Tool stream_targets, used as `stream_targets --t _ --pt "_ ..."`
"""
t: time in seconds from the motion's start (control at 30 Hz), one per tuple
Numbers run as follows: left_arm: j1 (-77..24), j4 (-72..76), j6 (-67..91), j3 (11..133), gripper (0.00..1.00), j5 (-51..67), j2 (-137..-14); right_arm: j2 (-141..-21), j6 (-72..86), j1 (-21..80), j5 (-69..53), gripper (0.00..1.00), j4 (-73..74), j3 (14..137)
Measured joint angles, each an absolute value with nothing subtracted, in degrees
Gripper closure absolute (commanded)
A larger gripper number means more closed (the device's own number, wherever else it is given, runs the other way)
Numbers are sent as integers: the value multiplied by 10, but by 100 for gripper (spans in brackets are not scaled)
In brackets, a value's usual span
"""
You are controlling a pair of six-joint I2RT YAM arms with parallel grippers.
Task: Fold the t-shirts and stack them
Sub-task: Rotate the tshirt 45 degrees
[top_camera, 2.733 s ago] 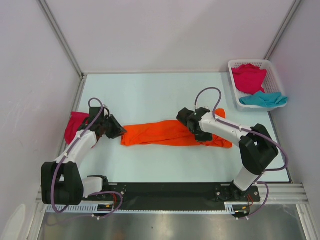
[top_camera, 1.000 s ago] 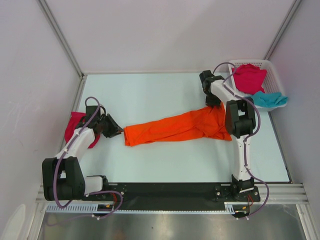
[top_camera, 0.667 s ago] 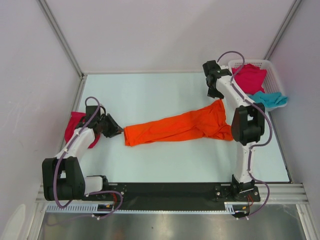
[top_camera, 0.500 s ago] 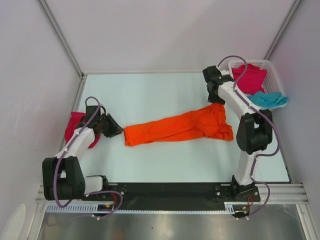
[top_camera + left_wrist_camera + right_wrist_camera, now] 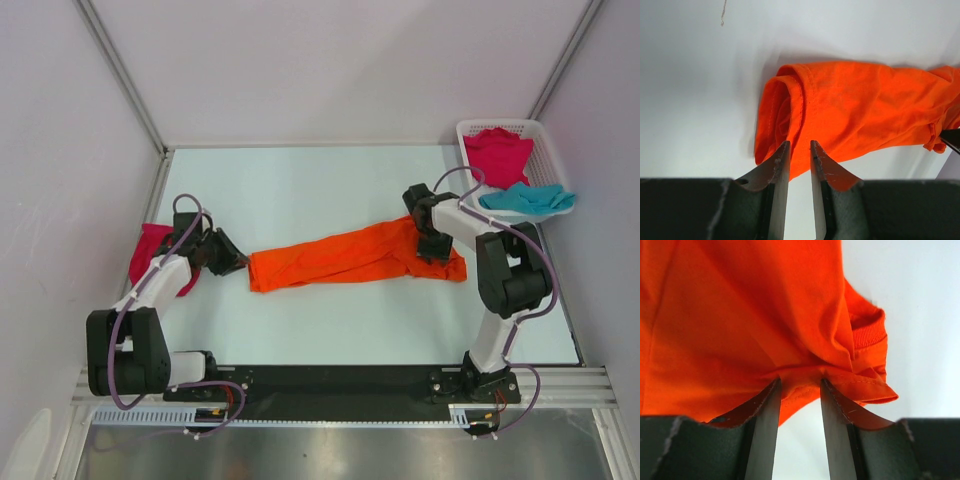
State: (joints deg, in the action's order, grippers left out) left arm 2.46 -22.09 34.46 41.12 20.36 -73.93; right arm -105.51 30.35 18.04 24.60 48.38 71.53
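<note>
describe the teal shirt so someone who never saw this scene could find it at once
Look to the table's far right corner, where a white lattice basket stands. The teal t-shirt drapes over the basket's near rim, beside a magenta one. It is the only blue-green cloth in view.

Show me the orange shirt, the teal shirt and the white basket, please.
orange t-shirt (image 5: pixel 340 258), top view, middle of the cloth.
teal t-shirt (image 5: pixel 530 198), top view, middle of the bundle.
white basket (image 5: pixel 520 122), top view, its far rim.
</note>
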Motion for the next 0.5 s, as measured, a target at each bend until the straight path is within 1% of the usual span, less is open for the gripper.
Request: stream_targets --t 0.3,0.5 --pt "25 -214 345 410 73 215 -744 -973 333 192 250 57 496 677" --pt "25 -210 345 408 72 218 -746 -965 339 194 261 57 508 683"
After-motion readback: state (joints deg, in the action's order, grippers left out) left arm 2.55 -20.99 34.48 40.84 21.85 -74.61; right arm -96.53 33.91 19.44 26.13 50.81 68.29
